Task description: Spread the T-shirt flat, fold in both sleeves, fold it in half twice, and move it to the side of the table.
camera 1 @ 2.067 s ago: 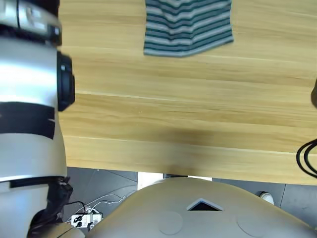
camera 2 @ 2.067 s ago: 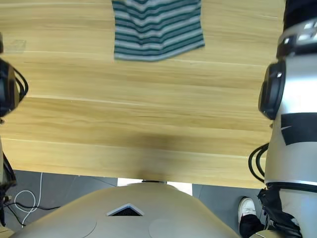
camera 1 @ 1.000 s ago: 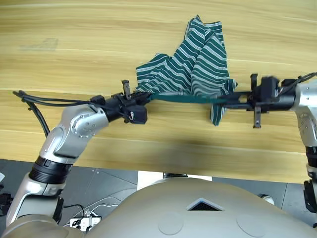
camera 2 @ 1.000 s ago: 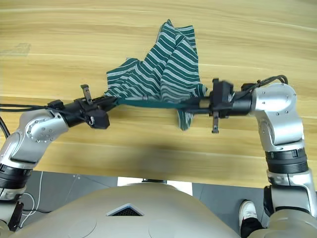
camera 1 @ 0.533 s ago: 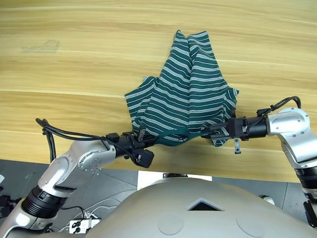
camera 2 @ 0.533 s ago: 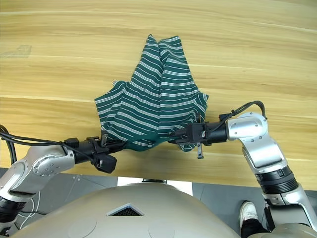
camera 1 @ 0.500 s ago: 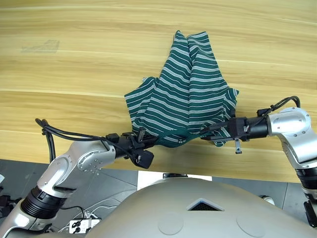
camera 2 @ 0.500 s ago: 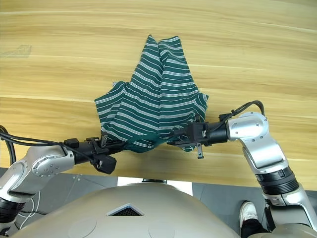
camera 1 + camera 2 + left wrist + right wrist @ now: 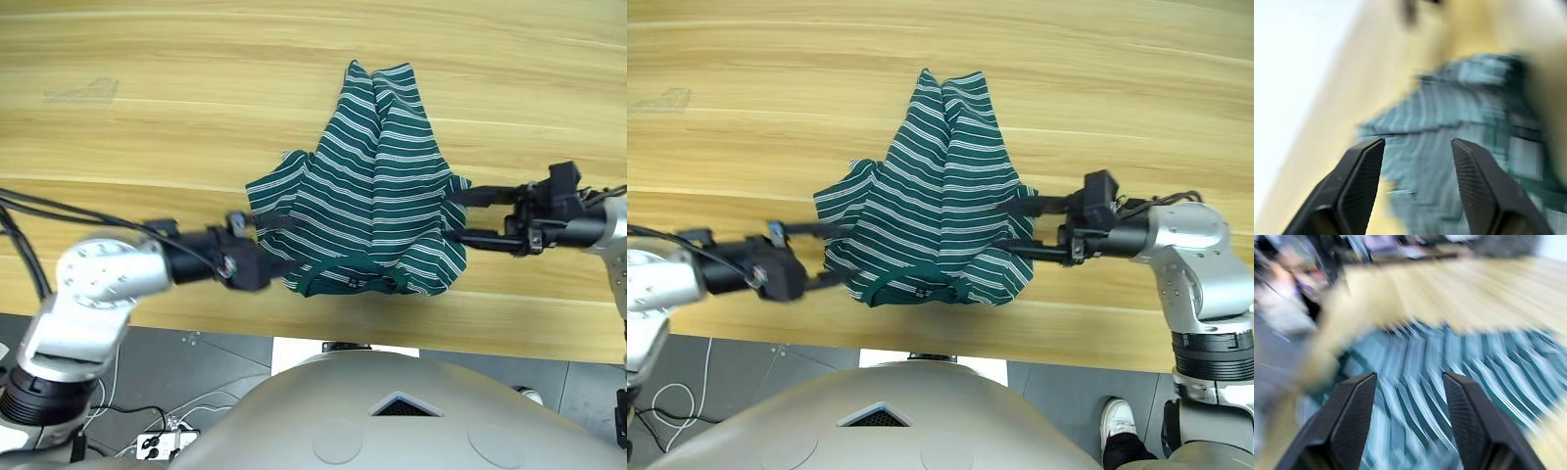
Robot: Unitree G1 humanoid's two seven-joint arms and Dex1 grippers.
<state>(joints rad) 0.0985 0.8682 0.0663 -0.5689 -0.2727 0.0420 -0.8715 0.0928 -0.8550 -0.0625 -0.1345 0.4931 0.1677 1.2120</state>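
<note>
You have the T-shirt (image 9: pixel 367 196), green with thin white stripes, lying on the wooden table (image 9: pixel 147 127) in the middle of your reach, close to the near edge. It is not flat: it is crumpled, with long folds that run from a narrow far end to a wider near end, and the collar (image 9: pixel 348 281) lies at the near end, just beside the table edge. Your left gripper (image 9: pixel 287 243) is at the shirt's left side, low over the table, and it points inward toward the cloth. Its two fingers (image 9: pixel 1359 191) stand well apart in the left wrist view, with the striped cloth visible in the gap beyond them, so this claw is about half open and has hold of nothing. Your right gripper (image 9: pixel 453 215) is at the shirt's right side and points inward from there, so the two claws face each other across the shirt. Its fingers (image 9: pixel 1354 426) are also about half open in the right wrist view, with striped cloth lying under and beyond them, and no cloth is pinched between them. I cannot tell whether the fingertips of either claw touch the cloth.
</note>
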